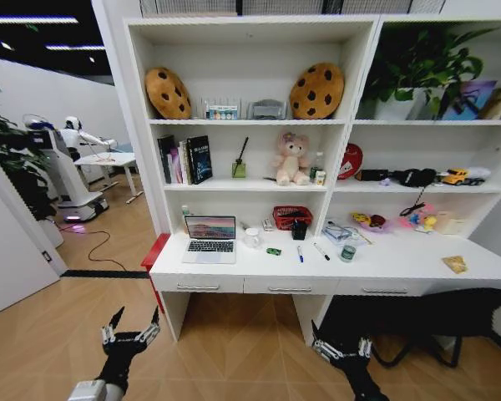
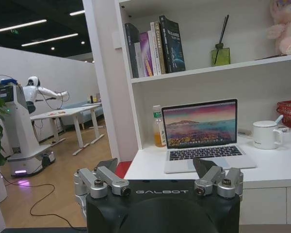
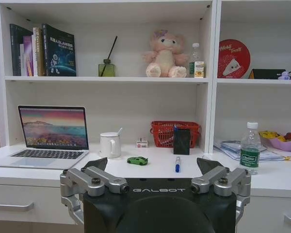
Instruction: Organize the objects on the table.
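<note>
The long white table stands against the shelving, well ahead of the robot. Both arms are held out level over the wooden floor, short of the table's near edge — the left gripper with its fingers spread wide and empty, the right gripper likewise wide and holding nothing. On the table's left part sits the open laptop, screen lit. A white mug stands just right of it. Near the middle lie the tiny green toy car, the blue-capped pen and, right of it, the black-capped pen. The green-labelled water bottle stands further right — the tan packet lies far right, well apart.
</note>
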You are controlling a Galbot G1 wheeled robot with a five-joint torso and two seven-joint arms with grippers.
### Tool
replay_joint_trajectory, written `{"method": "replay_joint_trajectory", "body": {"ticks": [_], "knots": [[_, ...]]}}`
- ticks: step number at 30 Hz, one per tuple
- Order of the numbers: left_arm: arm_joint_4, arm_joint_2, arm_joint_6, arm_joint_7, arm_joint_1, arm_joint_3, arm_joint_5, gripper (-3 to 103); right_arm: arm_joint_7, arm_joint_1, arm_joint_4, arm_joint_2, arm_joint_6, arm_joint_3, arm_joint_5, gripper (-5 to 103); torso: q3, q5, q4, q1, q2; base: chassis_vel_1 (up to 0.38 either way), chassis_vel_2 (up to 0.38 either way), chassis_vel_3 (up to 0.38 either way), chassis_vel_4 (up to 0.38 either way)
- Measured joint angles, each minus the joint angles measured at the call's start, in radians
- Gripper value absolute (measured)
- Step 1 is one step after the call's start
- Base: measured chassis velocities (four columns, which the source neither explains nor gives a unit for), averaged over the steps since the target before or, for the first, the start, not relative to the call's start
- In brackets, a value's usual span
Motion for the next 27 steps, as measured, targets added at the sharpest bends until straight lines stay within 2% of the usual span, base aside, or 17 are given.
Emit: {"method": "replay_joint_trajectory", "body": {"ticks": [27], "knots": [[0.015,0.017,-0.001,0.000,-0.007,0.015,-0.004,89,0.002,0.015,0.002,0.013,-0.033,0.015,0.014,100,0.000,0.0000,-0.0002,0.000,0.000,0.000,0.000,0.000,0.000]]}}
